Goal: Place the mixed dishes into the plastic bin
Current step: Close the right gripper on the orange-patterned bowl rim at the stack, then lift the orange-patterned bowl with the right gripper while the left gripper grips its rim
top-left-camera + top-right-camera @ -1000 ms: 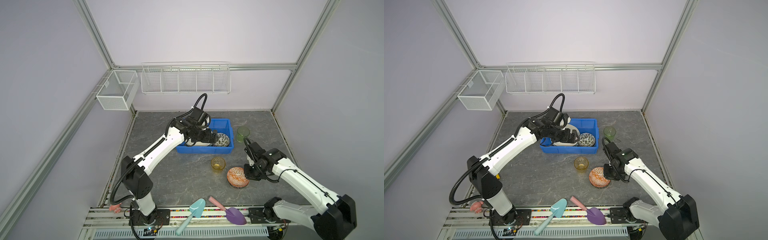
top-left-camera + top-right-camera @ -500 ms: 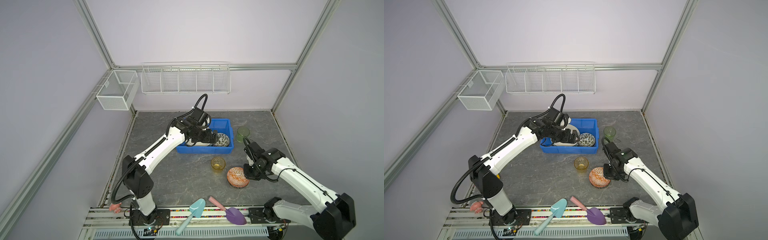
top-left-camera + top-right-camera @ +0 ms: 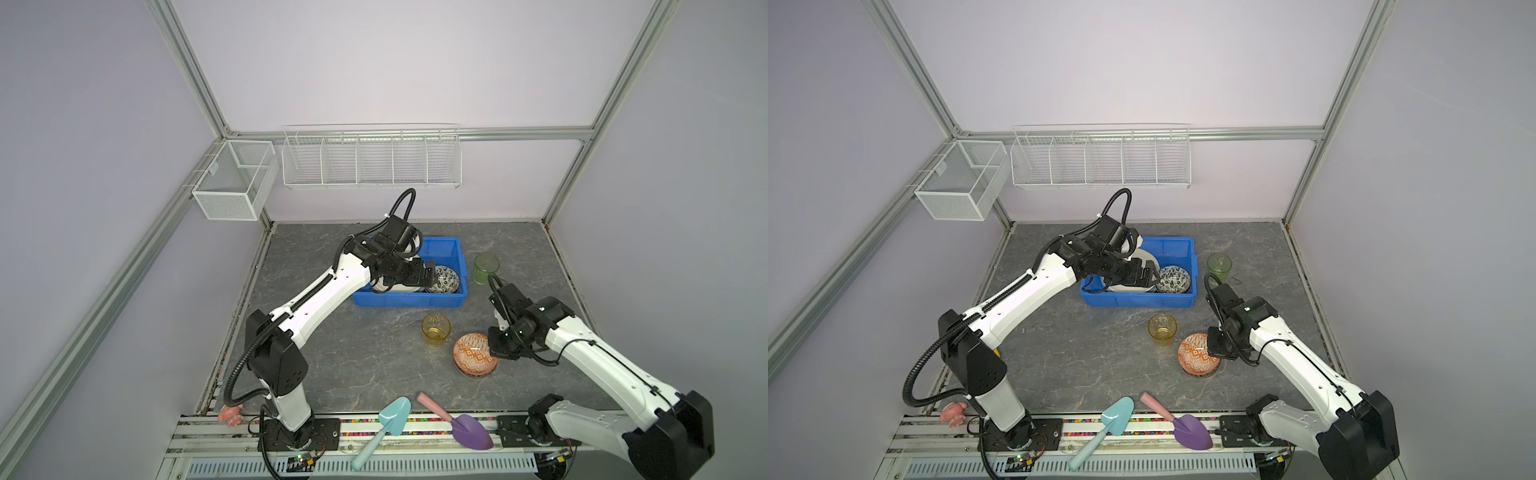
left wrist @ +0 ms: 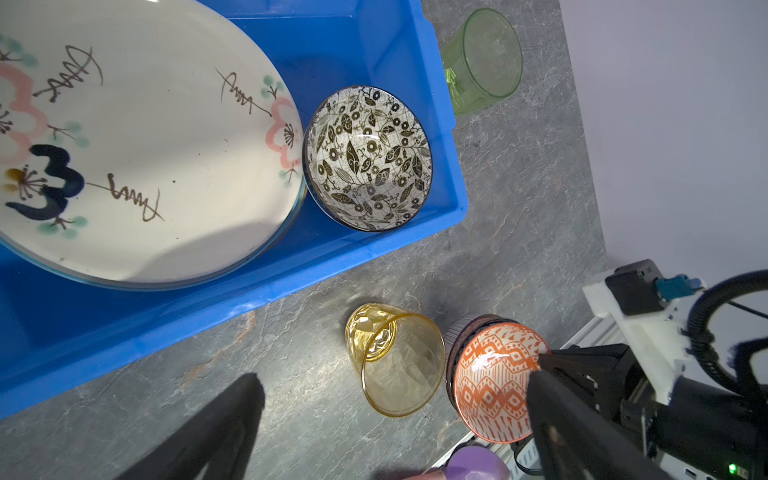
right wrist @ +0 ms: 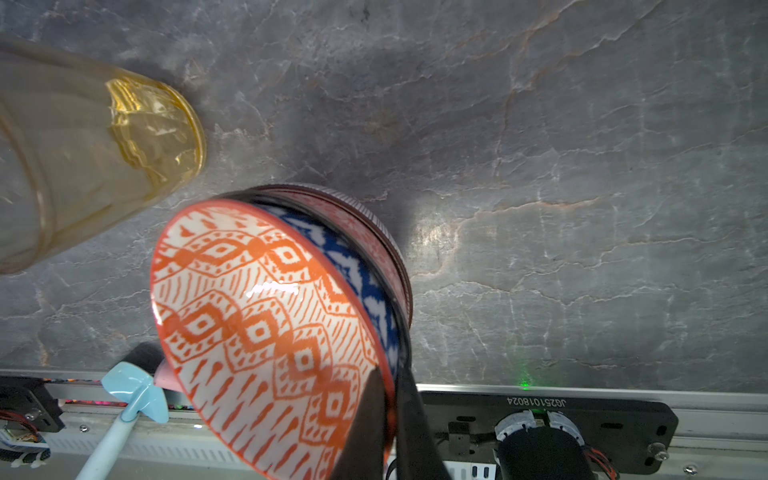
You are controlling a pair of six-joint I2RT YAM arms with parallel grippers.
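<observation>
Amber tumbler [image 3: 436,330] stands upright, mouth up, just beside the bowl stack [image 3: 475,358], btwn it & the blue bin [image 3: 442,245]. Teal shovel [image 3: 388,422] & purple shovel [image 3: 469,430] lie at the front edge of the surface [image 3: 353,353], near the stack but not touching it. Green tumbler [image 3: 486,269] is upright just outside the bin's right wall.

Stack = orange-patterned bowl [image 5: 257,324] on top, blue-white bowl [image 5: 353,266] under it, pink-ribbed bowl [image 5: 376,232] at the bottom. All mouths up, top one askew in the nest. Right gripper [image 5: 388,386] is pressed together on the orange-patterned bowl's rim, one finger inside, one outside.

Bin's long axis runs left-right in both top views. Inside it: cream plate [image 4: 145,145] & leafy bowl [image 4: 368,158], side by side. Left gripper [image 3: 428,277] is spread wide over the bin, holding nothing.
</observation>
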